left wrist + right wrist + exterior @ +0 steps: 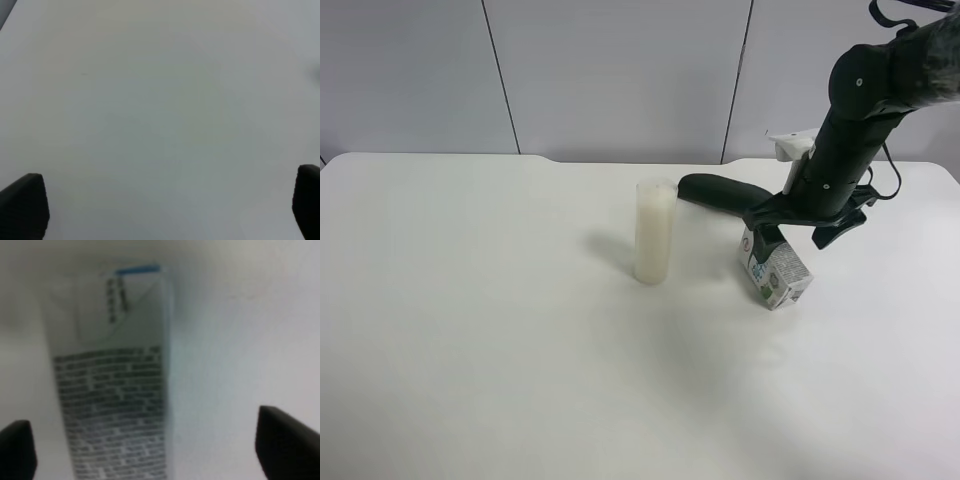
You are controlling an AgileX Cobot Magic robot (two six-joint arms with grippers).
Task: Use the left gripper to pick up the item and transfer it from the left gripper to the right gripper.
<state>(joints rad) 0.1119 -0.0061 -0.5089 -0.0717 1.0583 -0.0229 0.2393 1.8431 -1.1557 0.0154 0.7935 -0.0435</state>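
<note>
Milk carton (115, 390) tilted between the spread right gripper (150, 455) fingers, untouched, white cylinder (654, 231) and dark case (720, 192) beyond, left gripper (165, 210) wide open, empty.

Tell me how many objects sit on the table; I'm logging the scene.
3. A tall white cylinder stands near the centre. A dark green oblong case lies just behind it. A tilted milk carton sits under the arm's claw at the exterior high view's right. Nothing appears hidden.
</note>
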